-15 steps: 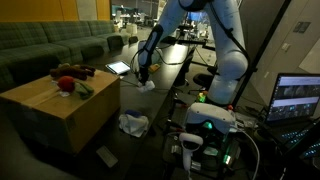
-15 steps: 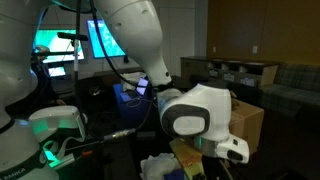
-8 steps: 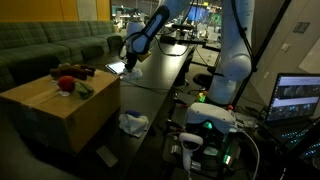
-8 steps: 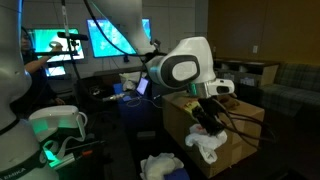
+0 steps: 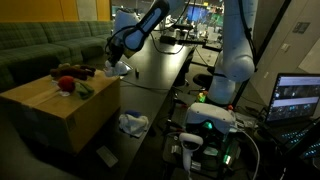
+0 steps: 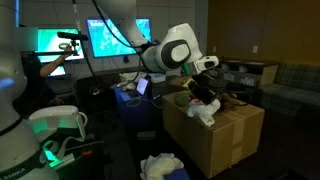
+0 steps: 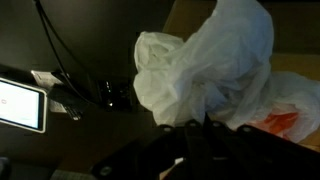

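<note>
Dim lab with a lounge corner, a green sofa (image 5: 45, 45) along the back at ten o'clock. A white plastic bag (image 5: 120, 69) hangs in the air just past the cardboard box's (image 5: 60, 115) far edge, at about one o'clock from the box top in an exterior view. The gripper (image 5: 117, 60) is fully closed, pinching the bag's bunched top; the wrist view shows the bag (image 7: 210, 60) billowing loose beyond the dark fingertips (image 7: 178, 140). In an exterior view the bag (image 6: 205, 112) dangles low over the box (image 6: 225, 140). Red and green items (image 5: 68, 84) lie on the box top at nine o'clock from the bag. A second crumpled bag (image 5: 132, 124) lies on the tabletop at six o'clock. Risks: the thin film could slip from so small a pinch, or the trailing folds could snag the box edge or sweep the red items off.
</note>
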{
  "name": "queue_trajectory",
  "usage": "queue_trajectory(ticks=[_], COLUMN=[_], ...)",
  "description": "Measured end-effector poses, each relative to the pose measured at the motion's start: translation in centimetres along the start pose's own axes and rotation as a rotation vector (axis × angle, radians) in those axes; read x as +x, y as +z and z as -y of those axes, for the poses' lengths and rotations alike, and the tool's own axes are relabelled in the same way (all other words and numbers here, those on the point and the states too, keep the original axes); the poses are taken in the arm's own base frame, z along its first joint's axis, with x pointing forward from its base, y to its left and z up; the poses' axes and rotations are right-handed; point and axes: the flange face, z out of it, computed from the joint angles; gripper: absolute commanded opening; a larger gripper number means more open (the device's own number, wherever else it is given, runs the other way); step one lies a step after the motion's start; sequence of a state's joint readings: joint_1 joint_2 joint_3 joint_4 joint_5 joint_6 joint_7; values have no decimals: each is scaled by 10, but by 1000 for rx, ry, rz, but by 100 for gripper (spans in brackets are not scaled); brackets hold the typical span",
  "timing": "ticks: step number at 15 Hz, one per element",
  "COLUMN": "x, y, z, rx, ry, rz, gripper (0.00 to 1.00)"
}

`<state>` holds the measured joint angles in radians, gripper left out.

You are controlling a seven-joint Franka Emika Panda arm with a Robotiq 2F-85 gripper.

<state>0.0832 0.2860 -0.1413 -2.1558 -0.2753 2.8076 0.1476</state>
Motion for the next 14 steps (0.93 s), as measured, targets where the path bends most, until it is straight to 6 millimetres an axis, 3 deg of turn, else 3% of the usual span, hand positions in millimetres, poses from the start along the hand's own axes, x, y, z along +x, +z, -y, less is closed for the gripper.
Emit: queue_trajectory(ticks=[7,14], x=[26,31], y=[-3,27], z=[53,77], rx=[98,188], ry=[-48,-118], rz=[-117,-136], gripper=[1,1])
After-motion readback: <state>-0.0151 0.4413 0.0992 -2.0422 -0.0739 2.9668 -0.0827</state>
